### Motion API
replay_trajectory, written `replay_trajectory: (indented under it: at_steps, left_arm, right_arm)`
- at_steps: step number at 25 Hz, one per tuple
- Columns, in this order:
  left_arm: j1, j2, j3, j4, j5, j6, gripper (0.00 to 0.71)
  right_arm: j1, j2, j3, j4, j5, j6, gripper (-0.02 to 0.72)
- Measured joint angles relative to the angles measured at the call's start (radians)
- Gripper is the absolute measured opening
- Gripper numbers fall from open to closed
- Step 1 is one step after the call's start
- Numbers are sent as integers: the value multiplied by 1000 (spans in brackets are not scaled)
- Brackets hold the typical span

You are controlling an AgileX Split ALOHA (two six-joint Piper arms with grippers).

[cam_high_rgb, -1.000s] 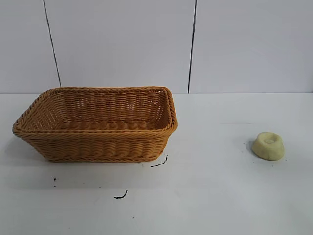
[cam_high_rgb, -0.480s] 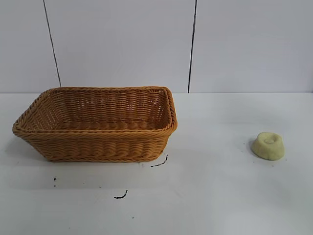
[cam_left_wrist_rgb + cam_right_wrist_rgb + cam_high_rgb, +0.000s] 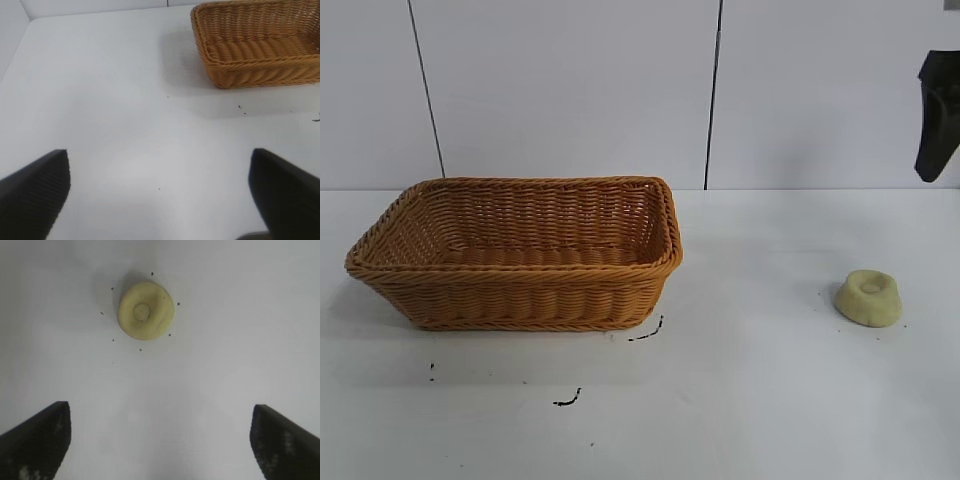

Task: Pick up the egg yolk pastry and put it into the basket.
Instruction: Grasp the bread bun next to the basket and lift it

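Table (image 3: 770, 400): broad bare white surface, open between the basket (image 3: 520, 255) and the pastry (image 3: 868, 297), which lie well apart.

Pastry: sits alone near the right side; open table on every side, only tiny dark specks around it. Nothing overhead except the right gripper (image 3: 160, 440), its fingers spread wide with the pastry (image 3: 145, 310) ahead of the gap.

Basket: flared walls and braided rim are the only raised barrier; mouth fully open from above.

Wall (image 3: 570, 90): closes off the far edge behind the basket.

Left gripper (image 3: 160, 192): fingers wide apart over bare table, basket (image 3: 260, 50) beyond.
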Motion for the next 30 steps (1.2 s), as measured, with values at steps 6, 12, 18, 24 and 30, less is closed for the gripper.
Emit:
replay_trajectory:
  at_steps: [6, 12, 18, 24, 30]
  left_arm:
    - [0, 0, 0, 0, 0, 0, 697]
    - [0, 0, 0, 0, 0, 0, 697]
    - [0, 0, 0, 0, 0, 0, 697]
    - [0, 0, 0, 0, 0, 0, 697]
    - [0, 0, 0, 0, 0, 0, 697]
  right_arm:
    - [70, 60, -14, 6, -9, -28, 696]
    - [72, 95, -15, 2, -33, -8, 696]
    - [71, 189, -16, -9, -49, 22, 696]
    - [71, 276, -16, -38, -95, 63, 696]
    - [71, 312, -16, -41, -116, 76, 696]
